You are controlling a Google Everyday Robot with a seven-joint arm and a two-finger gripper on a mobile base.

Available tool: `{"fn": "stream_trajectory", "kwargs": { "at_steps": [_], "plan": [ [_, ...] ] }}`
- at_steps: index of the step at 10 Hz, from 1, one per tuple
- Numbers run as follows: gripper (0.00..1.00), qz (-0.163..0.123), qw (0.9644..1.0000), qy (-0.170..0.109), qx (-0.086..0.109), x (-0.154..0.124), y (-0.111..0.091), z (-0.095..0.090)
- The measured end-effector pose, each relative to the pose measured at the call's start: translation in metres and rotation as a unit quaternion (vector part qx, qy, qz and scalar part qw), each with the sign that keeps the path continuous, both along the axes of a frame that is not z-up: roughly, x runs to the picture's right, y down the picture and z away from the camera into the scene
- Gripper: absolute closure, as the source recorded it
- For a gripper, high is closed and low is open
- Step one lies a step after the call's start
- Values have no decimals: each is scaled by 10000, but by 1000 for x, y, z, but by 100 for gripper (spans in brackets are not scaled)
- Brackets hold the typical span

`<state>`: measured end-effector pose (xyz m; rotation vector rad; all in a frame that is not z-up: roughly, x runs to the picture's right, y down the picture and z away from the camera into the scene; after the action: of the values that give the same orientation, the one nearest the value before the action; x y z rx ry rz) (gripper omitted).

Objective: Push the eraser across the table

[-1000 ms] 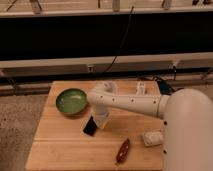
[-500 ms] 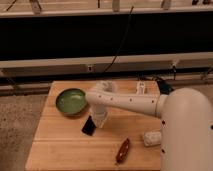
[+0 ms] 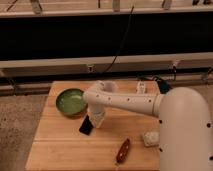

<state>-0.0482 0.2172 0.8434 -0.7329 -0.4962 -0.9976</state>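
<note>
The eraser [image 3: 86,125] is a small flat black block lying tilted on the light wooden table [image 3: 60,147], just below the green bowl [image 3: 70,102]. My white arm reaches in from the right, and my gripper [image 3: 95,120] points down right beside the eraser's right edge, touching or nearly touching it. The fingers are hidden behind the wrist housing.
A dark red elongated object [image 3: 123,150] lies near the front edge. A whitish square pad [image 3: 150,138] sits at the right, next to my white body [image 3: 185,130]. A small white object [image 3: 141,88] stands at the back right. A dark wall with rails runs behind the table.
My gripper and the eraser have shifted slightly left toward the bowl's side. The eraser stays against the gripper.
</note>
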Motion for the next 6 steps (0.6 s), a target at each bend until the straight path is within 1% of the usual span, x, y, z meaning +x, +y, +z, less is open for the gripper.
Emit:
{"fn": "stream_trajectory", "kwargs": {
  "at_steps": [1,2,3,6],
  "plan": [
    [99,4,10000,0,1,0,0,0],
    [99,-51,9999,-99,8,-3,-3,1],
    [99,-82,9997,-205,62,-12,-7,3],
    [99,-218,9974,-670,169,-69,-20,2]
  ]
}}
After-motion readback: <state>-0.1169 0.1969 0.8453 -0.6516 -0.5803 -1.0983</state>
